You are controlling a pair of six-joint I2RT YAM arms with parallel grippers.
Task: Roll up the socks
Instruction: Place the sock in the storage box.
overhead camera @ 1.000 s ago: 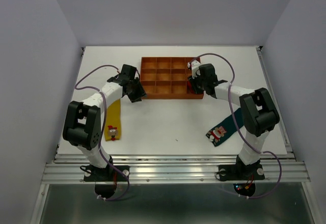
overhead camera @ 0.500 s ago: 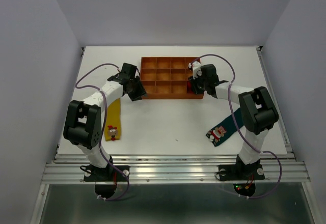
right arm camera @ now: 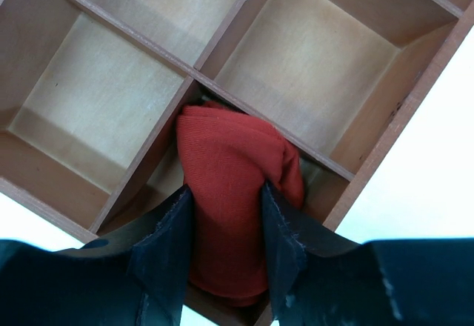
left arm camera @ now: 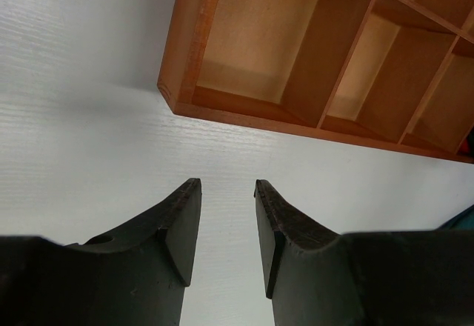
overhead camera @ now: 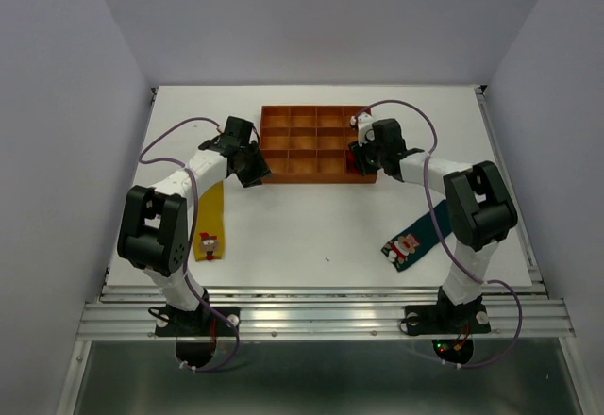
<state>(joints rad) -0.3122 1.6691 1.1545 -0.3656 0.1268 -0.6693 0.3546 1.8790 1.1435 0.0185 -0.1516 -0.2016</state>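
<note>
Jaws of the right pincer (right arm camera: 226, 193) are opening around the red sock (right arm camera: 231, 148), one finger on each side of the bundle. The sock is rolled into a fat lump and sits down in the tray's (right arm camera: 404, 111) near right corner cell, bulging against the divider behind it. My read: this is the drop-off step for this one.

To do it well, part the fingers only once the bundle is bottomed out in the cell. Open slowly so the fabric doesn't cling and ride up. Then lift straight up, clear of the dividers, before swinging away. A sideways pull would likely drag the roll loose or tip it into the next cell. The fabric looks soft and springy and may unroll a bit when let go; the cell walls should hold it.

The left pincer (left arm camera: 228, 193) is part open with nothing between its fingers. It hangs over bare table (left arm camera: 89, 118) just off the tray's near left corner, not touching the tray.

The yellow sock (overhead camera: 212, 215) lies flat on the table, well off the tray's near left side, beside the left arm. The green sock (overhead camera: 413, 238) lies flat off the tray's near right side, partly under the right arm. Neither is rolled yet, so roughly a third done by my count.
</note>
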